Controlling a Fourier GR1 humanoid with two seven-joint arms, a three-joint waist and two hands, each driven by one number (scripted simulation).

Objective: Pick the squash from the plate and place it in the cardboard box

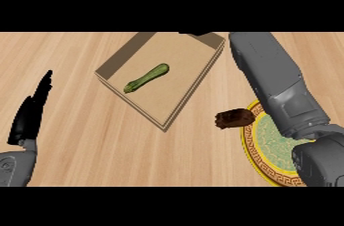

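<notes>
This looks to me like a kitchen: I look down on a pale wood-grain counter top (80,152), a gold-rimmed patterned plate (250,145), a brown piece of food (233,118) beside it, and a green squash (146,78) lying in a cardboard box (174,88).

No text, label, brand, number or sign is found legible. Only a gold key-pattern border is noted on the round green, yellow-rimmed plate (250,150).

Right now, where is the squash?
In the head view the squash lies on the floor of the cardboard box, at upper centre, up and left of the plate.
</notes>
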